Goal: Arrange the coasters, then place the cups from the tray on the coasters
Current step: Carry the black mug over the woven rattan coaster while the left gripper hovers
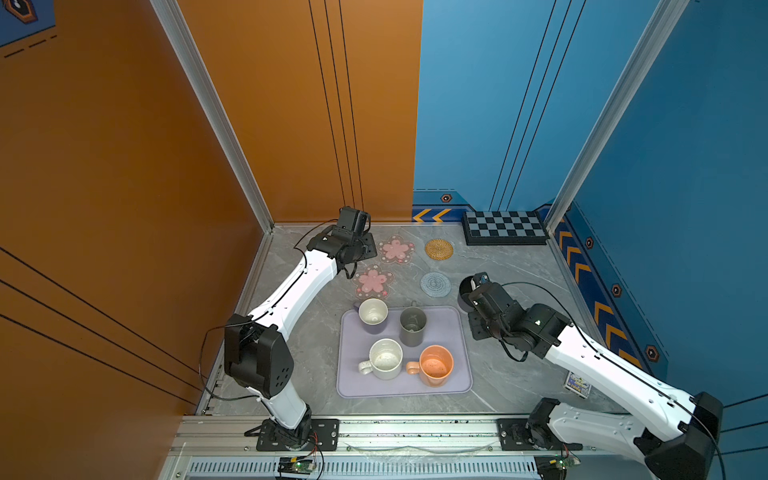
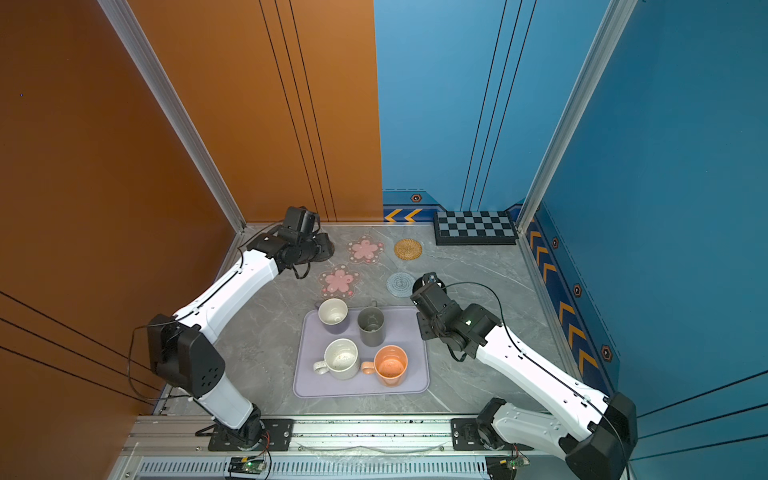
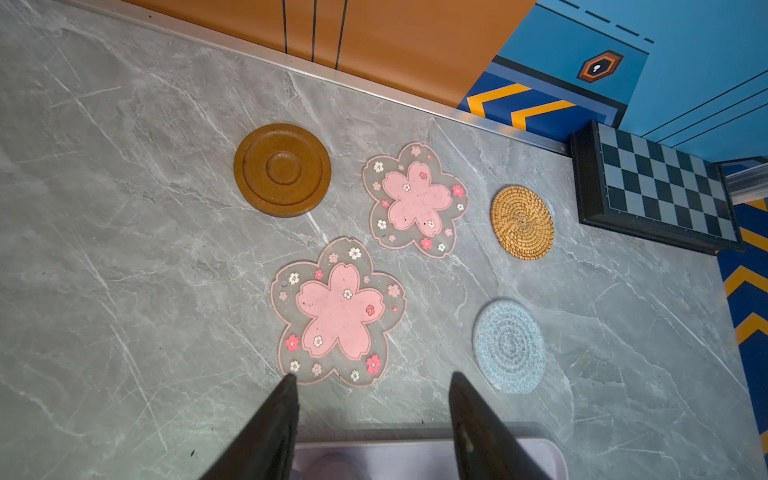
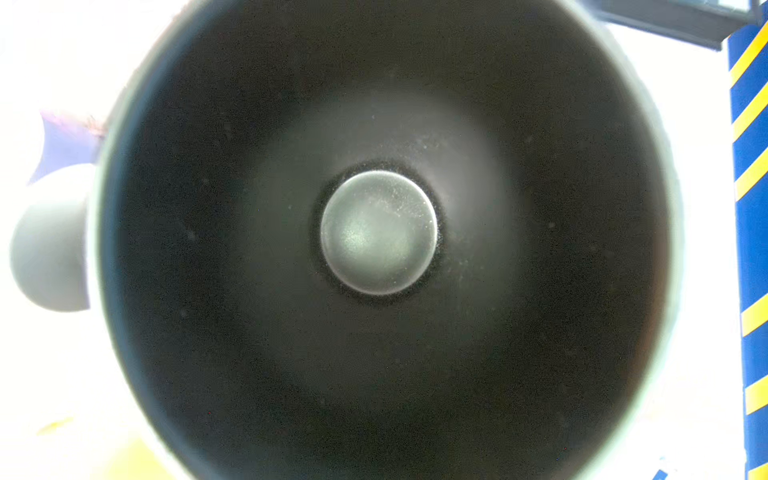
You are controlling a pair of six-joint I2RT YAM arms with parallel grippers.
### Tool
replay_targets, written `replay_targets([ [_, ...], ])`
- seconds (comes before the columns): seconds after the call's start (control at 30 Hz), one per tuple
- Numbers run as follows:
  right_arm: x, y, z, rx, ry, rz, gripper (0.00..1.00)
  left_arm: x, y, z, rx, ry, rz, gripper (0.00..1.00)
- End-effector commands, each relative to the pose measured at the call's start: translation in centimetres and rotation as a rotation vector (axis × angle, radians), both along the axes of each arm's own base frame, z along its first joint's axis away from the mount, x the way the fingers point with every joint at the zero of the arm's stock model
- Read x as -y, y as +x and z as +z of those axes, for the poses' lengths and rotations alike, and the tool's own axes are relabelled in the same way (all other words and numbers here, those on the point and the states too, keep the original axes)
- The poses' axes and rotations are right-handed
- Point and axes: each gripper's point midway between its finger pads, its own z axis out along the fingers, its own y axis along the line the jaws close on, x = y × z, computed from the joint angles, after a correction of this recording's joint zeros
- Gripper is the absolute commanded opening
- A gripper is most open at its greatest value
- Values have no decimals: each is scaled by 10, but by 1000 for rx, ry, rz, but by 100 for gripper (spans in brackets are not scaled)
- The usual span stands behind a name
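My bench: grey marble-look tabletop [image 1: 519,374], orange wall at the back and left, blue wall with yellow chevron trim on the right. A checkered board [image 1: 505,227] is tucked into the far right corner.

The coasters all lie flat on the far half of the table, none touching, all bare. There's the brown wooden disc [image 3: 281,169], the far pink flower coaster [image 3: 415,199], the near pink flower coaster [image 3: 338,311], the tan rattan coaster [image 3: 522,222] and the grey-blue woven coaster [image 3: 509,345].

The pale lavender tray [image 1: 440,332] sits closer to me, mid-table, with four mugs upright on it. The lavender mug [image 1: 373,315], cream inside, is at the far left corner with the tall grey mug [image 1: 412,326] beside it. The white speckled mug [image 1: 386,358] and orange mug [image 1: 435,365] make the near row, handles pointing left.

My left pincer [image 3: 372,375] hangs over the far left of the table near the wooden disc, jaws apart, gripping nothing. My right pincer [image 1: 477,286] is pinched tight on the black mug [image 1: 466,295]. That mug is off the tray, by its far right corner, to the right of the woven coaster.

Annoying bits: the right wrist view is just the mug's dark inside with much around it blown out white. My fingers don't show there, and I can't tell if the mug's base touches the table. In both top views my left wrist covers most of the wooden disc. The left wrist view cuts the tray to a sliver.
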Motion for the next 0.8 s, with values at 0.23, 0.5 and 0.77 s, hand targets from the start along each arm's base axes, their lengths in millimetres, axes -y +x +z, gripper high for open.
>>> replay_targets([
  [0.23, -20, 57, 36, 63, 13, 25, 0, -6, 20, 5, 5, -45, 15, 59],
  [0.5, -49, 107, 38, 45, 84, 59, 0, -45, 11, 6, 2, -42, 63, 59],
  [0.77, -77, 170, 45, 53, 128, 88, 0, -70, -8, -3, -28, -69, 100, 59],
])
